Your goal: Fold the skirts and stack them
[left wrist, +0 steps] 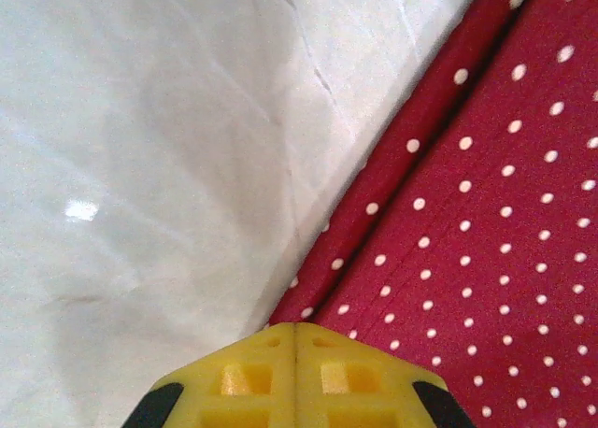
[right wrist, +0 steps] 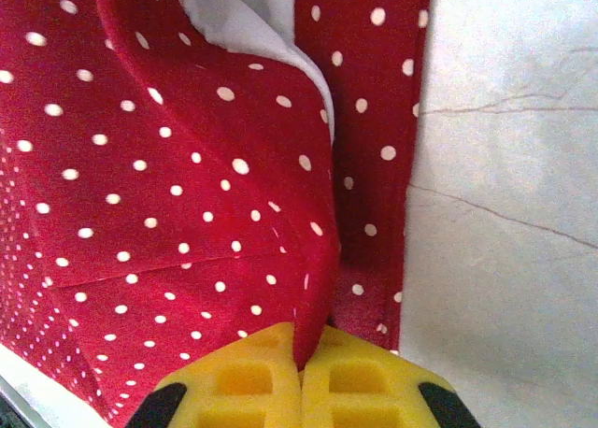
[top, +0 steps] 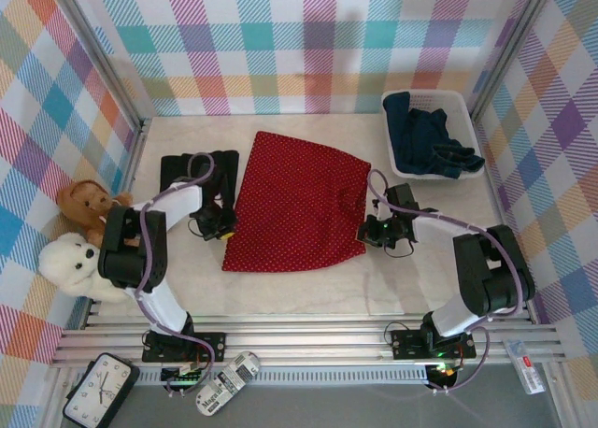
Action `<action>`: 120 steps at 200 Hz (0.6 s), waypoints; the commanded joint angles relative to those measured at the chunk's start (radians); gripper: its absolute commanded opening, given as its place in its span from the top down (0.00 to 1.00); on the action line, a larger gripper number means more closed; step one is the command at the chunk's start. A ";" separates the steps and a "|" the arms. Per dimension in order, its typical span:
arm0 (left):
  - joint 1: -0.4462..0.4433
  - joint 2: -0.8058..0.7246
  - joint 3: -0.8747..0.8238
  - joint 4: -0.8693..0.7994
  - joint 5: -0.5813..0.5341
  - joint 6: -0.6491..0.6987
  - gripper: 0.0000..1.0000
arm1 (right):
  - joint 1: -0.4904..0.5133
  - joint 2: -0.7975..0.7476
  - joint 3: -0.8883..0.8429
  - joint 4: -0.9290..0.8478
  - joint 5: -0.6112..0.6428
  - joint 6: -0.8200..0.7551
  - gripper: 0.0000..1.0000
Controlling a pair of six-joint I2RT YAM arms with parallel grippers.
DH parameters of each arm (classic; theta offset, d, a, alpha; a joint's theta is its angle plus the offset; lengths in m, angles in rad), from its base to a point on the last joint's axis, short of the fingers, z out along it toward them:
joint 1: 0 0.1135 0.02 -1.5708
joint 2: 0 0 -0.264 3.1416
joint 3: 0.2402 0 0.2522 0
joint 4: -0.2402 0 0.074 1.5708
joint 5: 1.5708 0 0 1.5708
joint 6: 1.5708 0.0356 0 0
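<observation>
The red skirt point(top: 299, 204) with tiny white dots lies spread flat mid-table. My left gripper point(top: 222, 224) is shut at its left edge; in the left wrist view the yellow fingertips point(left wrist: 296, 327) meet right where the hem of the red skirt point(left wrist: 486, 213) runs in under them. My right gripper point(top: 371, 230) is shut on the right edge, and a raised fold of the red skirt point(right wrist: 168, 166) is pinched between its fingers point(right wrist: 301, 353). A black skirt point(top: 182, 171) lies folded at the left. Dark blue denim skirts point(top: 430, 138) are heaped in the basket.
The white mesh basket point(top: 462, 101) stands at the back right. A brown teddy bear point(top: 84, 204) and a white one point(top: 70, 264) sit by the left wall. A clock point(top: 101, 391) and a remote point(top: 229, 381) lie in front of the rail. Checked walls enclose the table.
</observation>
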 commanded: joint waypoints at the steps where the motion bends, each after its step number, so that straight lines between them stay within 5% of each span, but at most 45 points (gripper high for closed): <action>1: 0.023 -0.127 -0.013 0.001 -0.065 -0.016 1.00 | 0.007 -0.032 -0.014 0.036 -0.003 -0.005 0.99; 39: 0.020 -0.052 0.012 -0.033 0.029 0.024 1.00 | 0.007 0.009 -0.005 0.060 -0.019 0.010 0.97; 53: 0.004 -0.014 0.016 -0.034 0.069 0.042 0.56 | 0.008 0.017 -0.006 0.068 -0.023 0.017 0.97; 62: -0.016 0.000 0.017 -0.036 0.059 0.052 0.44 | 0.008 0.019 -0.005 0.072 -0.025 0.019 0.97; 120: -0.103 0.091 0.060 -0.081 -0.040 0.088 0.53 | 0.008 0.022 -0.008 0.056 -0.016 0.009 0.97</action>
